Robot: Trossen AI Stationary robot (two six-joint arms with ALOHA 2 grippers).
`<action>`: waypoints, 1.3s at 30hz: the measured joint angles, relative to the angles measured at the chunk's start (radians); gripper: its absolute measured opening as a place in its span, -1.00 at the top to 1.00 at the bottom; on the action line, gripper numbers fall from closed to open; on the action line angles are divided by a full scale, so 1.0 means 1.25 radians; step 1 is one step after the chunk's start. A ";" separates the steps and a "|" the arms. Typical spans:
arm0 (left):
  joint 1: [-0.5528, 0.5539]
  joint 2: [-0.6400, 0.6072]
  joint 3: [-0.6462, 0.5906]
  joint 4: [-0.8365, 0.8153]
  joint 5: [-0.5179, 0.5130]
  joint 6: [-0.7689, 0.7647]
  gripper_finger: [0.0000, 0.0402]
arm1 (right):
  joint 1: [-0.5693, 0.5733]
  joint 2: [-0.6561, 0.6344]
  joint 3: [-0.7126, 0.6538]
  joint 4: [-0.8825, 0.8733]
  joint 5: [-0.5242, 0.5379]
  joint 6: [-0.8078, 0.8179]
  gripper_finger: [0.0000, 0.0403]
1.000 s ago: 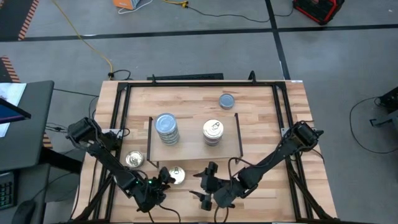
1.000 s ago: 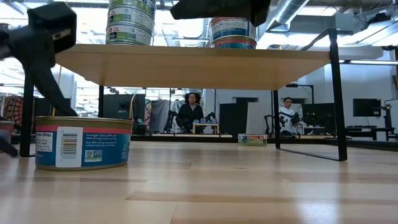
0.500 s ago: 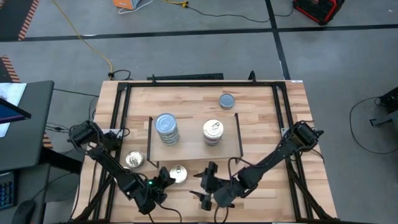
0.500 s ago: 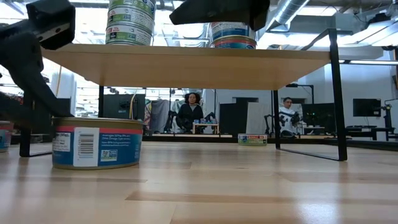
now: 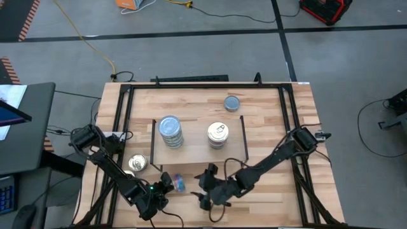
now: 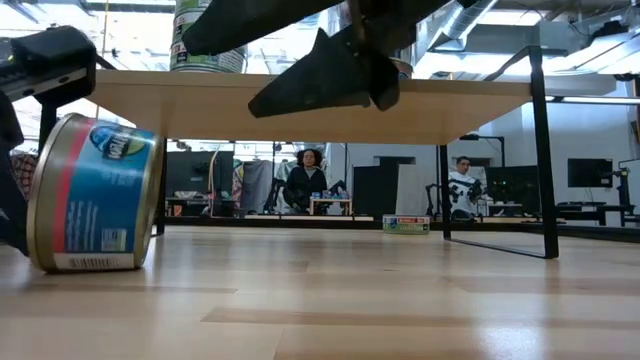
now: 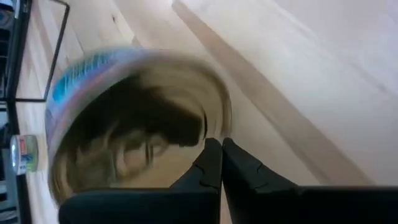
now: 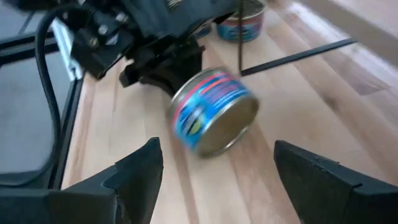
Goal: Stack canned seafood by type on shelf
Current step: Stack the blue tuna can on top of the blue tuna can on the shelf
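Since a second earlier the tin (image 6: 95, 195) in front of the shelf (image 5: 198, 141) had tipped from flat onto its edge, and the left gripper (image 5: 164, 185) had snapped its fingers together just beside it, apparently on nothing, while the right gripper (image 5: 205, 184) hung close by with fingers apart. By my reading this was a fumbled pickup, so the next move called for righting or regrasping that blue-labelled, gold-rimmed tin. Beyond it, two stacks (image 5: 170, 132) stood on the shelf, with loose tins on the table (image 5: 267, 108) beside and behind it.

The wooden table (image 5: 267, 105) bears a shelf (image 5: 197, 151) and loose tins (image 5: 232, 103).
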 joint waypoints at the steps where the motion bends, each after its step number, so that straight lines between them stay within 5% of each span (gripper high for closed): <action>1: -0.002 0.000 0.000 -0.001 -0.001 -0.007 0.99 | -0.005 0.000 0.000 0.002 0.000 0.001 -0.62; 6: -0.022 -0.006 0.000 0.000 -0.010 -0.052 1.00 | -0.003 0.000 0.000 0.005 -0.001 0.011 -0.62; 15: -0.030 -0.095 0.055 -0.137 0.090 -0.294 0.96 | 0.029 0.000 0.000 -0.003 0.038 0.082 -0.62; 23: -0.026 -0.151 0.067 -0.139 0.091 -0.316 0.36 | 0.059 -0.001 0.000 -0.005 0.094 0.078 -0.62; 30: 0.043 -0.131 0.210 -0.300 0.235 -0.330 -0.22 | 0.048 -0.002 0.000 -0.083 0.071 0.106 -0.62; 39: 0.086 -0.131 0.309 -0.368 0.259 -0.134 -0.37 | 0.136 -0.110 0.001 -0.423 0.046 0.270 -0.62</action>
